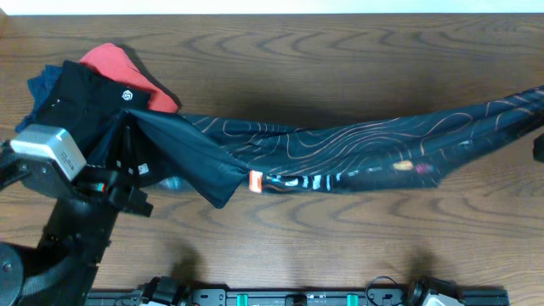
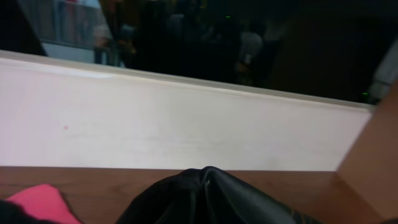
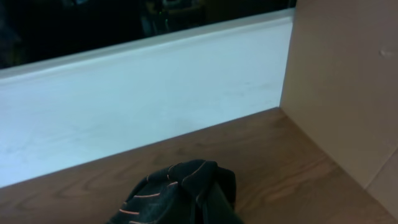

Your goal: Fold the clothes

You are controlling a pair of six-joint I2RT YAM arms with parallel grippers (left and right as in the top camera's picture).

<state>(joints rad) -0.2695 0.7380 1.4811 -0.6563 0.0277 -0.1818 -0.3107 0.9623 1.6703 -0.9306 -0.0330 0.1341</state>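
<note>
Both clenched on cloth: my left pincer (image 1: 127,126) and my right pincer (image 1: 539,145) each grip one end of the black contour-line shirt (image 1: 357,144), which hangs stretched in a long band across the middle of the desk (image 1: 340,51). A folded coral garment (image 1: 119,64) and a folded black garment (image 1: 81,93) lie near the back left corner.

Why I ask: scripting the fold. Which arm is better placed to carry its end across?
Right, probably: its end of the shirt hangs over bare table, while the left end crowds the folded pile.
</note>
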